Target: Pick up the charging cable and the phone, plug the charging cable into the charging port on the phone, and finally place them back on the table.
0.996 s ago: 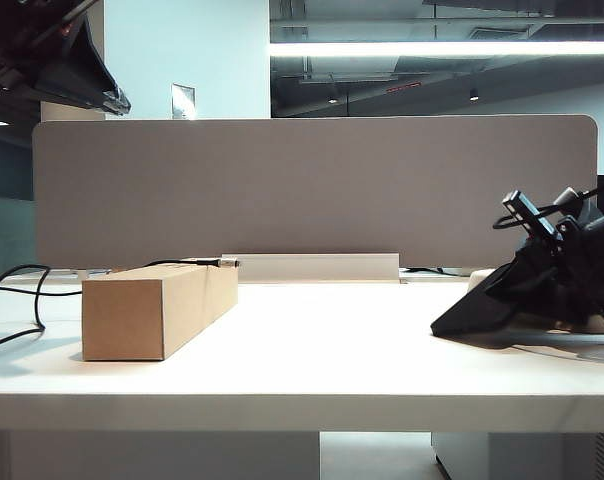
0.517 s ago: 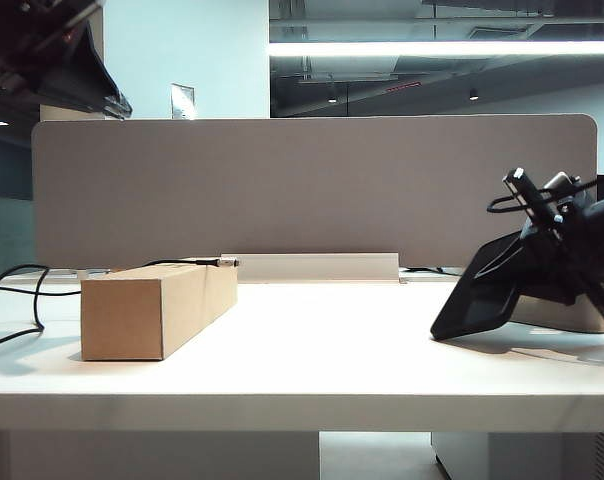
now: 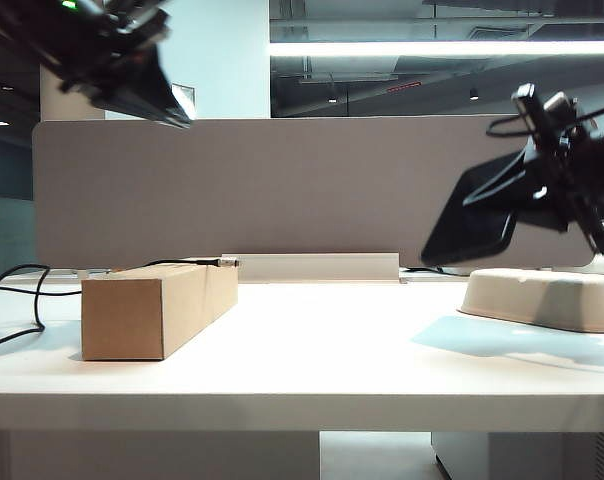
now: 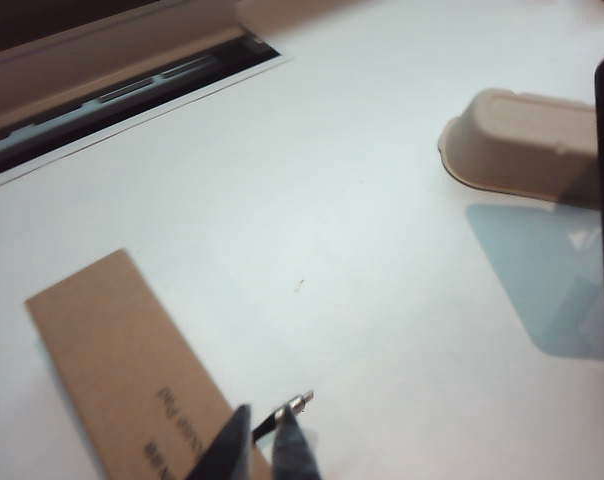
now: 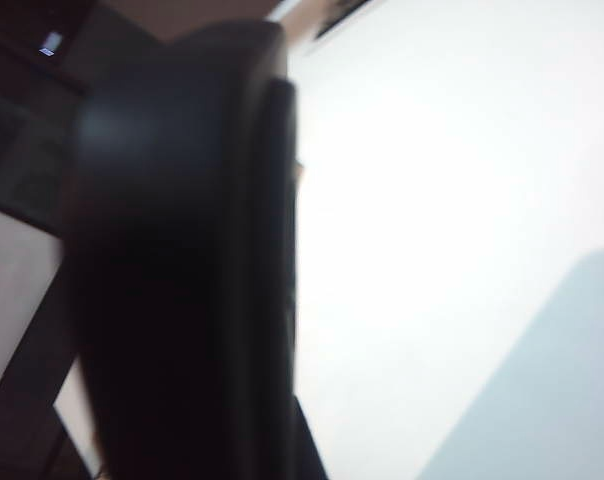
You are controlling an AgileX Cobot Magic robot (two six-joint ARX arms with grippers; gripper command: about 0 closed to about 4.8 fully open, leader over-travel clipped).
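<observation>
High over the right end of the wide white surface [image 3: 312, 350], the right tool [image 3: 542, 195] is clamped on the flat glossy black phone [image 3: 472, 215], which hangs tilted in the air above the off-white shallow tray [image 3: 542, 298] and touches neither. At the upper left of the exterior view, the left tool [image 4: 262, 450] hovers above the long brown cardboard box [image 3: 157, 305] with its jaws nearly together, though whether they touch the cord is unclear. Along the top of that box lies the thin black charging cable [image 3: 12, 290], its silvery plug tip [image 4: 299, 403] sticking out past the box's long right side.
</observation>
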